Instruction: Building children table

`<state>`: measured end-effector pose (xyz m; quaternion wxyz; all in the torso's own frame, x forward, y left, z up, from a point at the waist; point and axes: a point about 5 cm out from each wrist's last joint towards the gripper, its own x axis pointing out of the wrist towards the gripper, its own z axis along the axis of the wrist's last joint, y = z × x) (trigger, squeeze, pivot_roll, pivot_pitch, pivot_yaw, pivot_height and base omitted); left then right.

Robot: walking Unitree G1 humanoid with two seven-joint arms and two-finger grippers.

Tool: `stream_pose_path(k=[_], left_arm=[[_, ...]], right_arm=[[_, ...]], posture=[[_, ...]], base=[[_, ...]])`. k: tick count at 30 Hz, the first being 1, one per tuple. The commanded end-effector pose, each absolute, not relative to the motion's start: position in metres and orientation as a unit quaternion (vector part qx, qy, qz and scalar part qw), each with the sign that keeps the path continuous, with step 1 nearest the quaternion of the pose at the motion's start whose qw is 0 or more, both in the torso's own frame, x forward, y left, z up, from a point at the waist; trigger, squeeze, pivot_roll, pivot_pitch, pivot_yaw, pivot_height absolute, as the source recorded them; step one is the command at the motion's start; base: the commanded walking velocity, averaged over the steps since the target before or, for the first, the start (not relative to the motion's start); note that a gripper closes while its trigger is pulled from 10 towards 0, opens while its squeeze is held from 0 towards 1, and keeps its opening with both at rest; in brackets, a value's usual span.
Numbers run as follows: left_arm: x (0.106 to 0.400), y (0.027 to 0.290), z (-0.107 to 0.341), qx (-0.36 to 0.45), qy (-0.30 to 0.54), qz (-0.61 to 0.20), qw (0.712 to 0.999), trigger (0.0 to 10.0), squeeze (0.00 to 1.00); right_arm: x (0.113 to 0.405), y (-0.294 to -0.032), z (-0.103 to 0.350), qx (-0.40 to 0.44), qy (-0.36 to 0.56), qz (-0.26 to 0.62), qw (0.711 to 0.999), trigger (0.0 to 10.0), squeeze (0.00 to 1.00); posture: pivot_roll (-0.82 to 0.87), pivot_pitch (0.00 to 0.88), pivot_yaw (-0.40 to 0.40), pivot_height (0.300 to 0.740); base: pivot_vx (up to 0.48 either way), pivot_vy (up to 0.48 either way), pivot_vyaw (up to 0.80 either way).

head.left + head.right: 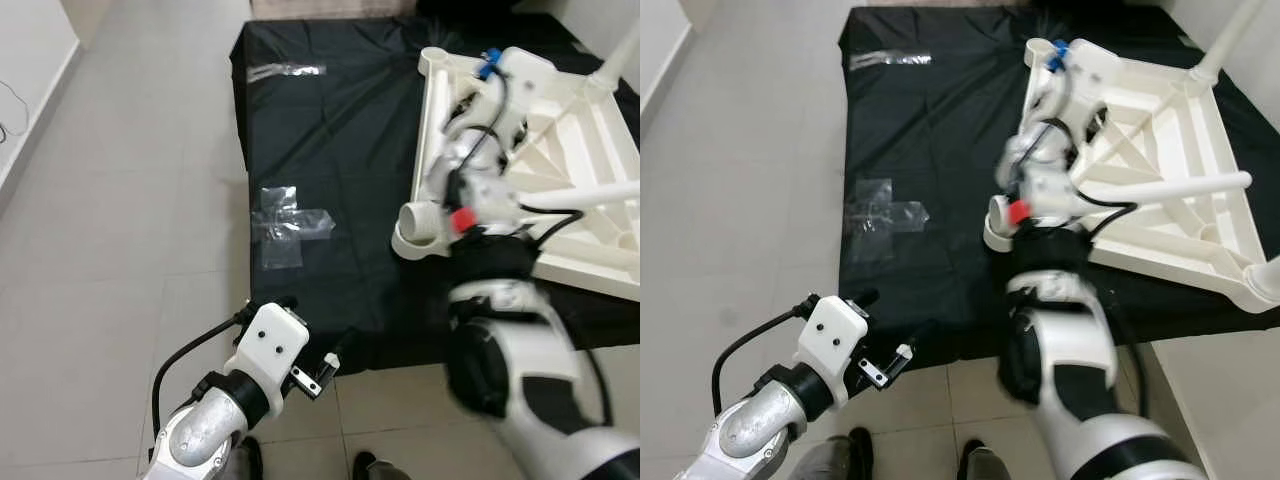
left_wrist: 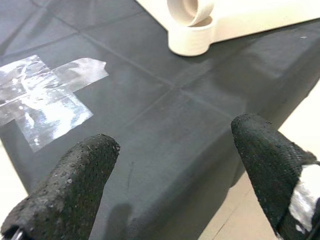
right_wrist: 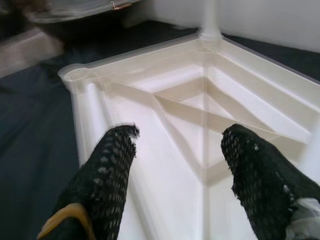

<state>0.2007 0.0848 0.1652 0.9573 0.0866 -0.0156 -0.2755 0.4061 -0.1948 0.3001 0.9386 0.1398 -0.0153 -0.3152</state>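
The upturned white table (image 1: pixel 1150 170) lies at 2 o'clock on the black sheet (image 1: pixel 330 150). The right hand (image 3: pixel 175 175) hovers released over its ribbed underside; the left hand (image 2: pixel 170 170), released, hangs over the sheet's near edge, with tiled floor (image 1: pixel 120 200) at 9 o'clock.

Pale grey floor tiles (image 1: pixel 120 230) cover the left and lower frame. A black cloth (image 1: pixel 340 180) lies spread across the upper centre, with clear tape patches (image 1: pixel 285 225) stuck on it. A white wall (image 1: pixel 30 60) edges the upper left.
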Motion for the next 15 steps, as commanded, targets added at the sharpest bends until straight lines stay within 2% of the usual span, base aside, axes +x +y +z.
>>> stream_pose_path(k=[1, 4, 8, 15], left_arm=[[0.199, 0.086, 0.160, 0.091, -0.005, -0.276, 0.957, 10.0, 0.00], [0.199, 0.086, 0.160, 0.092, -0.005, -0.277, 0.957, 10.0, 0.00], [0.199, 0.087, 0.159, 0.094, -0.004, -0.274, 0.957, 10.0, 0.00], [0.197, 0.088, 0.158, 0.096, 0.000, -0.273, 0.957, 10.0, 0.00]], right_arm=[[0.410, -0.209, 0.286, 0.164, 0.044, -0.320, 0.932, 10.0, 0.00], [0.411, -0.218, 0.280, 0.179, 0.068, -0.318, 0.929, 10.0, 0.00], [0.410, -0.234, 0.279, 0.224, 0.093, -0.348, 0.906, 10.0, 0.00], [0.408, -0.246, 0.293, 0.222, 0.084, -0.382, 0.893, 10.0, 0.00]], posture=[[0.14, 0.225, -0.042, 0.740], [0.14, 0.225, -0.042, 0.740], [0.14, 0.226, -0.044, 0.740], [0.14, 0.229, -0.044, 0.740]], base=[[0.000, 0.000, 0.00], [0.000, 0.000, 0.00], [0.000, 0.000, 0.00], [0.000, 0.000, 0.00]])
